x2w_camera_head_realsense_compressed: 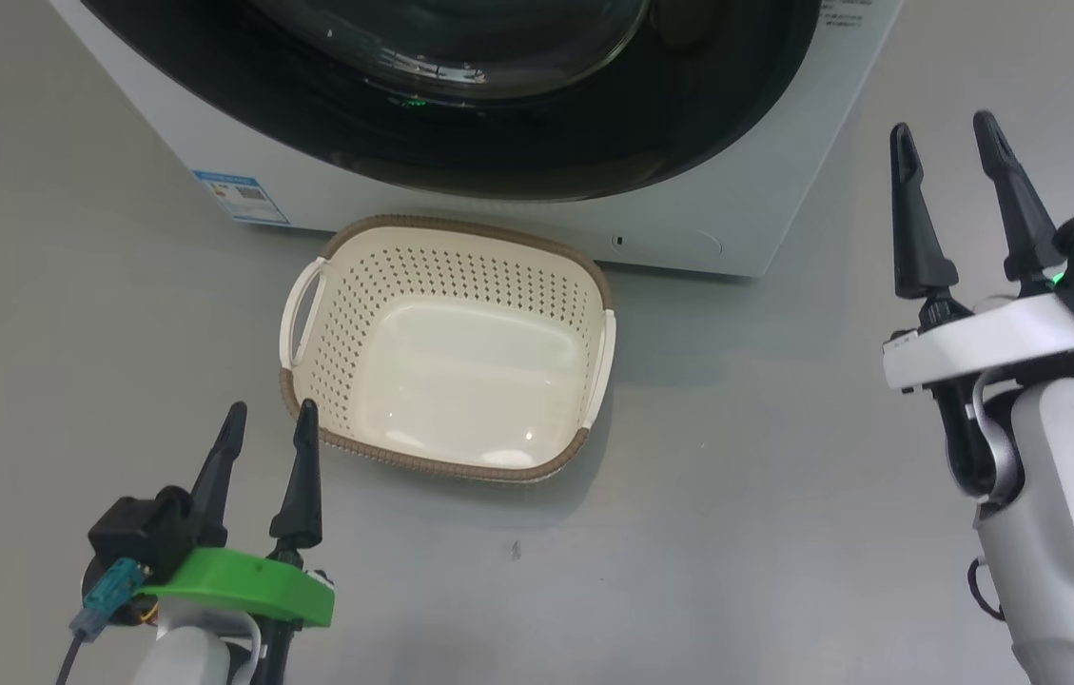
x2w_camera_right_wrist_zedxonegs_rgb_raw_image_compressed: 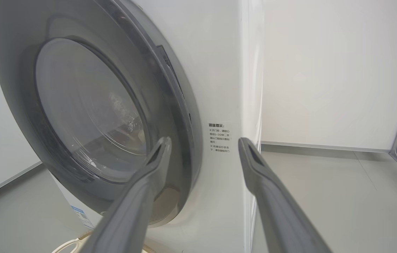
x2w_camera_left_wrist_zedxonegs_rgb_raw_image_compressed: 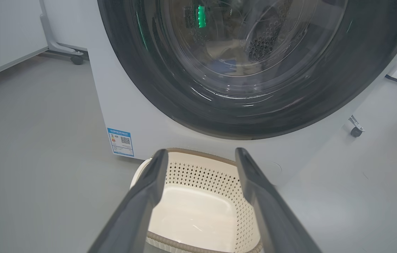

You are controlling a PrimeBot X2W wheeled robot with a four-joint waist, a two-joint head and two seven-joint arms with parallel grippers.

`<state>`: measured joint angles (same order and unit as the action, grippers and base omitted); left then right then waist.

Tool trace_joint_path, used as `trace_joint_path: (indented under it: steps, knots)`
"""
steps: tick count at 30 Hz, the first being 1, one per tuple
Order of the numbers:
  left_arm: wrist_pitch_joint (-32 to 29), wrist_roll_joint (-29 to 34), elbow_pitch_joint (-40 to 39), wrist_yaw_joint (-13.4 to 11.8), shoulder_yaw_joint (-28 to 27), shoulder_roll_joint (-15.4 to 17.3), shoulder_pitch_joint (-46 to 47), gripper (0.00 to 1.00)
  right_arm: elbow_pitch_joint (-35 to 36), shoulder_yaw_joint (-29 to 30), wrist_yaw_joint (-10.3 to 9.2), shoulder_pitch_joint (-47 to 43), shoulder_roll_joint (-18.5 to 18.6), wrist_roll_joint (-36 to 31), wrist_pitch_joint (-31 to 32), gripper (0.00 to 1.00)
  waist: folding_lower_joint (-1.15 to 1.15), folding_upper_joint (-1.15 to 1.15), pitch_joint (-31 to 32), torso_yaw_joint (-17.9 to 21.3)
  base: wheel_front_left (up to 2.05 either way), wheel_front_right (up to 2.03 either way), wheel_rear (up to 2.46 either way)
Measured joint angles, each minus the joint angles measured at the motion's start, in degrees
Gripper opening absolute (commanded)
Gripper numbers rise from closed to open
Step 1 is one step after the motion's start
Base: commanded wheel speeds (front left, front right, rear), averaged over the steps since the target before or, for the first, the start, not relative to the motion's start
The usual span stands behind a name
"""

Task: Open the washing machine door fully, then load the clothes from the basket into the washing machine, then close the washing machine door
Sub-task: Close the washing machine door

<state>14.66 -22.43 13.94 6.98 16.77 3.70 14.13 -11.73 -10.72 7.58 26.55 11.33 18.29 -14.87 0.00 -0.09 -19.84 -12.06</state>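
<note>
While my left pincer (x2w_camera_head_realsense_compressed: 272, 407) hangs spread apart and empty, the laundry basket (x2w_camera_head_realsense_compressed: 460, 229) sits just beyond its tips, empty, close before the washing machine (x2w_camera_head_realsense_compressed: 784, 205). My right pincer (x2w_camera_head_realsense_compressed: 942, 124) is spread as wide, gripping nothing; the washing machine door (x2w_camera_head_realsense_compressed: 689, 119) stands shut ahead, to its left.

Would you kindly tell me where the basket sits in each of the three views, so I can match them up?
Head view: the basket at centre, before the washing machine.
Left wrist view: the basket at bottom centre.
Right wrist view: a sliver of the basket at the bottom edge, left of centre.
Shared landmark: the machine's blue sticker.
</note>
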Motion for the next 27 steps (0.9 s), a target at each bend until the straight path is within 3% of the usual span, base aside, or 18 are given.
trace_joint_path:
  steps: [12, 27]
  knots:
    - [0.0, 1.0, 2.3, 0.0, -4.3, 0.2, -7.6, 1.0, 1.1, 5.8, -0.01, -17.9, -3.8, 0.4, 0.0, 1.0, 0.0, 0.0, 10.2, 3.7, 0.0, 0.0, 0.0]
    - [0.0, 3.3, 1.6, 0.0, -5.4, 0.1, -13.1, 1.0, 4.4, 9.3, -0.01, -28.9, -5.0, -1.1, 0.0, 1.0, 0.0, 0.0, 18.7, 6.6, 0.0, 0.0, 0.0]
